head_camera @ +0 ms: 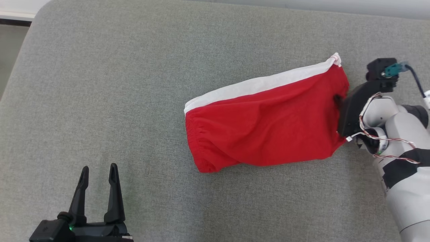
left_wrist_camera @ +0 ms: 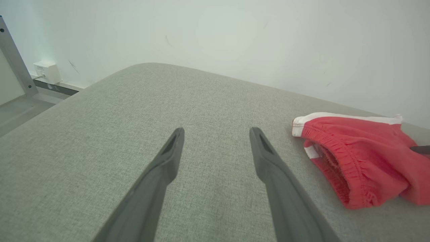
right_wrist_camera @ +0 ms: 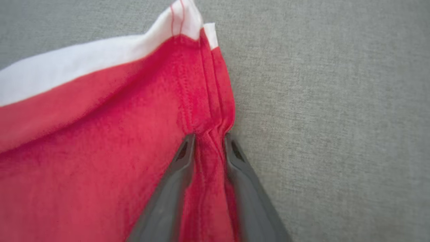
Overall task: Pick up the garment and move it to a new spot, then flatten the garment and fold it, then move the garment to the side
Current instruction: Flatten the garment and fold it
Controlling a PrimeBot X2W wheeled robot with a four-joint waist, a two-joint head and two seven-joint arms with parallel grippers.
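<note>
The garment is a pair of red shorts with a white side stripe, lying rumpled on the grey fabric surface, right of centre. My right gripper reaches in at its right hem. In the right wrist view the two fingers of that gripper pinch a puckered fold of the red garment near the hem seam. My left gripper stands open over bare surface at the lower left, well clear of the shorts. The left wrist view shows the left gripper wide apart with the garment off to its right.
The grey surface has a rounded corner at the far left, with floor beyond it. A white wall runs behind the surface. A small white box and a metal post stand by the wall at the left.
</note>
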